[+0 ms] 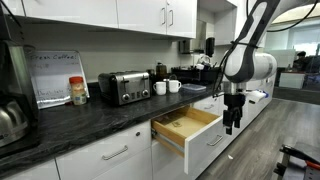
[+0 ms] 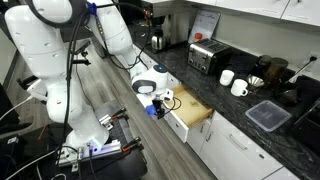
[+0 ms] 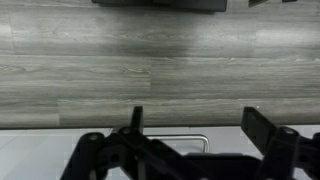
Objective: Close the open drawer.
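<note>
The drawer (image 1: pixel 185 122) stands pulled out of the white lower cabinets, showing its light wood box, in both exterior views (image 2: pixel 193 107). My gripper (image 1: pixel 232 122) hangs fingers down just outside the drawer's front, at about its height, and also shows in an exterior view (image 2: pixel 155 106). In the wrist view the two black fingers of the gripper (image 3: pixel 198 120) are spread wide with nothing between them. Below them lies the drawer's white front with its silver bar handle (image 3: pixel 190 141). The fingers do not touch the handle.
A dark counter (image 1: pixel 90 118) carries a toaster (image 1: pixel 125 87), white mugs (image 1: pixel 166 87) and coffee machines at the far end. A clear plastic container (image 2: pixel 268 115) sits on it. Grey wood-look floor (image 3: pixel 160 60) lies in front of the cabinets. The robot base and cables (image 2: pixel 95 140) stand on a dark table top.
</note>
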